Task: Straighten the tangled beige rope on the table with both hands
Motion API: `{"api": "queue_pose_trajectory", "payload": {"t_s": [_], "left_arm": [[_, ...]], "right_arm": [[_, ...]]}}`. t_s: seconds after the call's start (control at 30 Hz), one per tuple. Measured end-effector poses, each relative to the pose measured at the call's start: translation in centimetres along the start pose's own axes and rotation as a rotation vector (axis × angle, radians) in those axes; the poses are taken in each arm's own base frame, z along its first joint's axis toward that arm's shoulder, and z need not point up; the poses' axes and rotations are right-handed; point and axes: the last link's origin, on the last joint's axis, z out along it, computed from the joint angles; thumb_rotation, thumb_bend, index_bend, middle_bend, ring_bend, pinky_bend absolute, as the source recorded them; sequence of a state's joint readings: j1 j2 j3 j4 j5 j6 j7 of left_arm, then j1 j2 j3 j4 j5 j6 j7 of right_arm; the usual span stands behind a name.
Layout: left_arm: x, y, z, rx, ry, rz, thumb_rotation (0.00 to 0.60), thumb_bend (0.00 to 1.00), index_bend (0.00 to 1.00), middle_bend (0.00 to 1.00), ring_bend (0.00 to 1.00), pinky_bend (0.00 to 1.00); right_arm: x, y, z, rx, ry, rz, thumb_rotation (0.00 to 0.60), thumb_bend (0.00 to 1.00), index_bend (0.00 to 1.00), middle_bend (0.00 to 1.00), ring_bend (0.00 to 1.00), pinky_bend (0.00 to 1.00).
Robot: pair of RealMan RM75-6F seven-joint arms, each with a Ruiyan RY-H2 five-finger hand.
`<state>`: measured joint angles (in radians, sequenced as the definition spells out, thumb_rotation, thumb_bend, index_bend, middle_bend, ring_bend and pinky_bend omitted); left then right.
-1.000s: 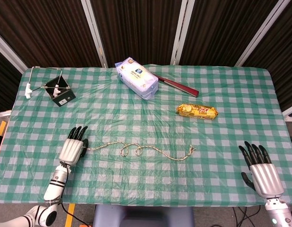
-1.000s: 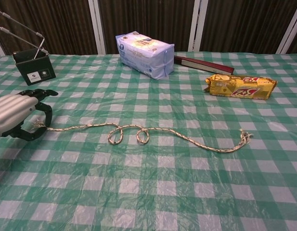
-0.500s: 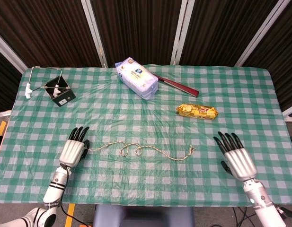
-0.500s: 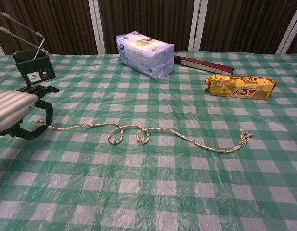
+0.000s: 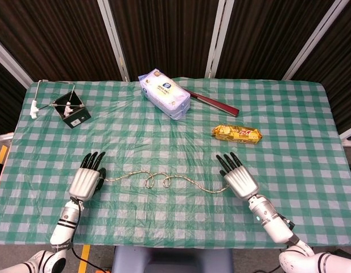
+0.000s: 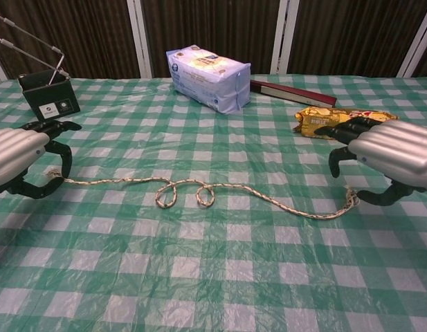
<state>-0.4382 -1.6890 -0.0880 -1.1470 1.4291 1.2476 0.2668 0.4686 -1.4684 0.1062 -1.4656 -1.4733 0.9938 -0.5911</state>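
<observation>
The beige rope (image 5: 186, 182) (image 6: 268, 197) lies across the near middle of the checked table, with two small loops (image 6: 185, 196) left of centre and a frayed knot (image 6: 350, 199) at its right end. My left hand (image 5: 87, 179) (image 6: 23, 155) rests at the rope's left end, fingers stretched forward, thumb and index fingertip closed together on the strand. My right hand (image 5: 239, 179) (image 6: 389, 149) hovers just over the knotted right end, fingers extended and thumb apart, holding nothing.
A blue-white tissue pack (image 5: 165, 94) (image 6: 207, 77) and a flat red box (image 5: 215, 103) lie at the back. A yellow biscuit pack (image 5: 236, 133) (image 6: 317, 123) sits just beyond my right hand. A black holder with a wire frame (image 5: 73, 114) (image 6: 49, 100) stands back left.
My right hand has swept in from the table's right front edge to the rope's knotted end. The left hand has edged slightly left; the rope has barely shifted.
</observation>
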Motion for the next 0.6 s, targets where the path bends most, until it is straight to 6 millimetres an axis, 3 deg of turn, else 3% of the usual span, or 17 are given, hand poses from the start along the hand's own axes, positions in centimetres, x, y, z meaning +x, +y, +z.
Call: {"api": "queue_pose_trajectory", "payload": {"t_s": [0.33,0.6], "left_arm": [[-0.2,-0.4,0.1,0.006,-0.009,0.009,0.6,0.46,0.65,0.06,0.0,0.11],[-0.1,-0.4,0.2,-0.007,-0.012,0.029,0.6,0.46,0.65,0.06,0.0,0.11]], "right_arm": [[-1.8,-1.1,-0.1,0.04,-0.03,-0.007,0.6,0.42,0.57,0.0,0.0,0.0],[-2.2,-1.7,0.2,0.047,-0.009,-0.007,0.6,0.42,0.61,0.0,0.0,0.0]]}}
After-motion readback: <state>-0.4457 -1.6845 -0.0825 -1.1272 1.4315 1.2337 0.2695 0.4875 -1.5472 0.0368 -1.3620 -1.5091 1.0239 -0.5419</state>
